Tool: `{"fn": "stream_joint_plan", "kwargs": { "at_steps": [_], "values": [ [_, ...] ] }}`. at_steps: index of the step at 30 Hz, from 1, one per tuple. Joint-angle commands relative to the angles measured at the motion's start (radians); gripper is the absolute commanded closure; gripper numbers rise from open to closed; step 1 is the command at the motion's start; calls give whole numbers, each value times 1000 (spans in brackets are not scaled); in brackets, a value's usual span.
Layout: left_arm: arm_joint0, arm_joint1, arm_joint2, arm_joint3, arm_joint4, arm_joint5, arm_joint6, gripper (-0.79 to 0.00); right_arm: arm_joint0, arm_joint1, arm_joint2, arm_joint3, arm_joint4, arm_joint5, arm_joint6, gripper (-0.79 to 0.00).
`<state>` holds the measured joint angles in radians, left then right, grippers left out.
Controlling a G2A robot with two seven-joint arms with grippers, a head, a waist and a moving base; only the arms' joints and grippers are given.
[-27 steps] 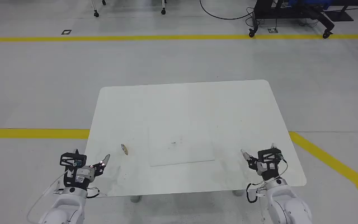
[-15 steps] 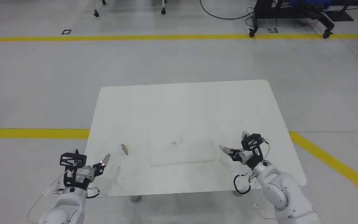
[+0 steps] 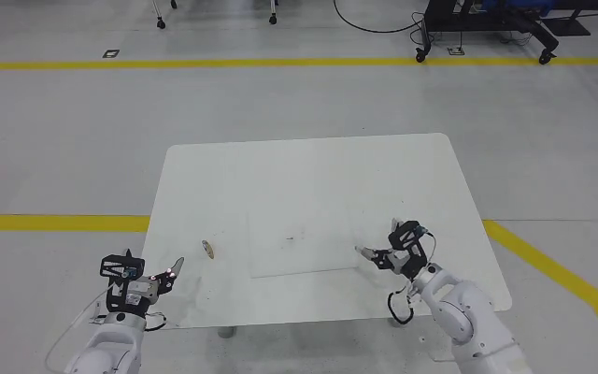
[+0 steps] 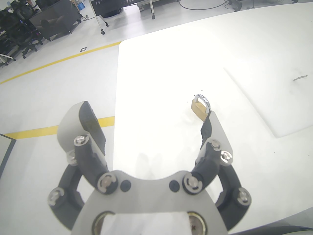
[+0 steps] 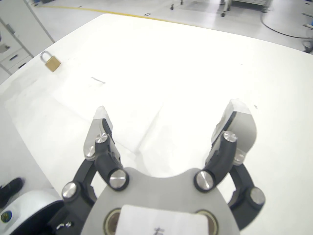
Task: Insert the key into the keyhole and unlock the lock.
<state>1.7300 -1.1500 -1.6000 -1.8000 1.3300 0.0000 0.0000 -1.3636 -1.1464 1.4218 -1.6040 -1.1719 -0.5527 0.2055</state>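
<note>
Two claws are seen spread wide, and nothing is gripped by either.

The lock [image 4: 201,108] is found standing on its narrow edge on the tabletop [image 3: 308,168], brass-bodied and steel-looped, its loop apparently shut. It is judged small, dense and rigid, with smooth faces likely to skid if nudged. It would best be clamped across the broad flats of the body, with the keyhole end left free. The keyhole itself cannot be made out.

The key [image 5: 97,80] is spotted apart from the lock, between it and the right claw [image 5: 170,111]. It is a thin sliver lying flat, judged light and stiff but awkward to lift off a hard surface. It should be pinched at the head, with the blade left clear for insertion.

The left claw [image 4: 148,118] is held near the lock. The jaws are fully apart and hold nothing. One finger [image 4: 210,125] is lined up close to the brass body, yet no contact is made.

The right claw is placed well beyond the key from the lock. Its jaws are equally wide, and nothing is held between them.
</note>
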Motion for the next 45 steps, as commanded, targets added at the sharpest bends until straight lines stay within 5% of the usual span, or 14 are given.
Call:
{"fn": "stream_joint_plan", "kwargs": {
  "at_steps": [1,9,18,25,33,34,36,45],
  "values": [
    [0,0,0,0,0,0,0,-785,90,-4,-50,67,24,-85,46,-785],
    [0,0,0,0,0,0,0,-785,359,-46,-276,315,79,-186,180,-785],
    [0,0,0,0,0,0,0,-785,547,-109,-482,521,89,-218,198,-499],
    [0,0,0,0,0,0,0,-785,590,-144,-577,568,25,-177,135,-354],
    [0,0,0,0,0,0,0,-785,611,-176,-651,585,-56,-103,55,-274],
    [0,0,0,0,0,0,0,-785,611,-178,-655,587,-64,-98,43,-225],
    [0,0,0,0,0,0,0,-785,611,-181,-659,591,-84,-70,22,0],
    [0,0,0,0,0,0,0,-785,563,-159,-600,539,-121,-65,-101,0]
  ]
}}
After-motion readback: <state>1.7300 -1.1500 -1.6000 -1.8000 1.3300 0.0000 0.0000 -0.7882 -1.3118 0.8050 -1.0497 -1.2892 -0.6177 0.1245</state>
